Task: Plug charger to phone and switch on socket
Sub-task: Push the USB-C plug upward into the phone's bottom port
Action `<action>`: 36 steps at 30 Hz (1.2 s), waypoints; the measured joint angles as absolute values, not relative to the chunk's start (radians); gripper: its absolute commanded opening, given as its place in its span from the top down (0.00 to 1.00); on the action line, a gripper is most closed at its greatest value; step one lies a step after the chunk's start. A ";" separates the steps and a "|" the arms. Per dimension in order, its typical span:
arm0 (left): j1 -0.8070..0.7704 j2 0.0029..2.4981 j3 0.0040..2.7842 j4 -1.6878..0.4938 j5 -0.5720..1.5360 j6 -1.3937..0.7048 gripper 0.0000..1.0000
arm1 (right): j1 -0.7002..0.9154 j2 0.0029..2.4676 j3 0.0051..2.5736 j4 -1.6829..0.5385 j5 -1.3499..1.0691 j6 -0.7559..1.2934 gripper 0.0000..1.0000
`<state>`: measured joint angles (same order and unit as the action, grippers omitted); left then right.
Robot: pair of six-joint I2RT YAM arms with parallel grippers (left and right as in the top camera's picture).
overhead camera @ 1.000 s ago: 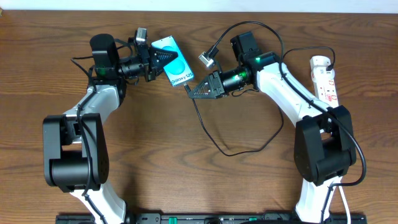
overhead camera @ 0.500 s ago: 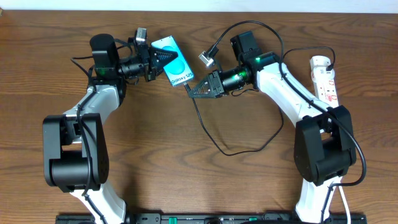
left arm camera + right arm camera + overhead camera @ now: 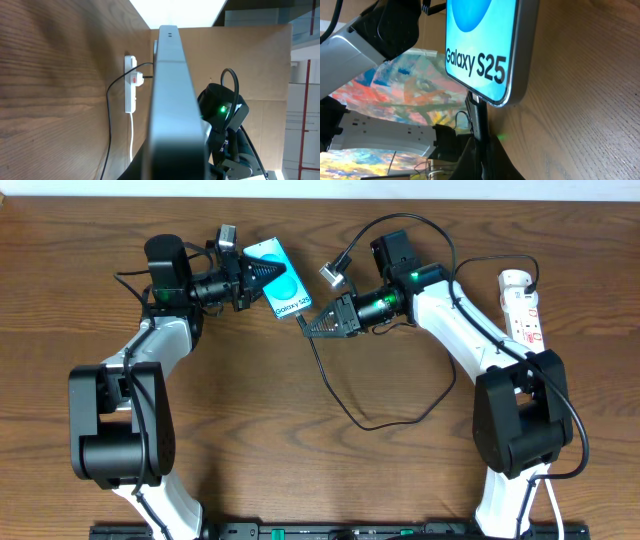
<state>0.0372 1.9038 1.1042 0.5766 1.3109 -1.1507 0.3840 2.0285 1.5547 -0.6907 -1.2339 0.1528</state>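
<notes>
- The left fingers [image 3: 260,276] are clenched on the phone [image 3: 281,280], gripping it from the end away from its "Galaxy S25" lettering.
- The phone is held over the upper middle of the desk [image 3: 250,430], screen up and turned at an angle. Its lettered end points toward the right arm.
- The left wrist view shows the phone [image 3: 170,100] edge-on. It is lifted off the desk.
- The right fingers [image 3: 318,328] are clenched on the connector end of the charger [image 3: 345,405], just beside the phone's lettered end.
- In the right wrist view, the charger [image 3: 477,112] connector meets the lower edge of the phone [image 3: 480,45]. Whether it is fully seated cannot be told.
- The charger cable runs from the connector in a loose loop across the middle of the desk, then rises behind the right arm toward the socket [image 3: 523,305].
- The socket lies along the right edge of the desk, well apart from the phone. It also shows in the left wrist view [image 3: 130,85], with the black cable reaching it.
</notes>
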 measured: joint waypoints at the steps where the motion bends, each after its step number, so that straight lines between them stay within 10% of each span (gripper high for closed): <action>1: 0.037 1.904 1.104 0.577 1.311 -1.151 0.93 | 0.384 2.028 1.555 -0.691 -1.234 0.153 0.99; 36: 0.038 1.904 1.104 0.577 1.314 -1.125 0.93 | 0.388 2.028 1.555 -0.660 -1.235 0.181 0.99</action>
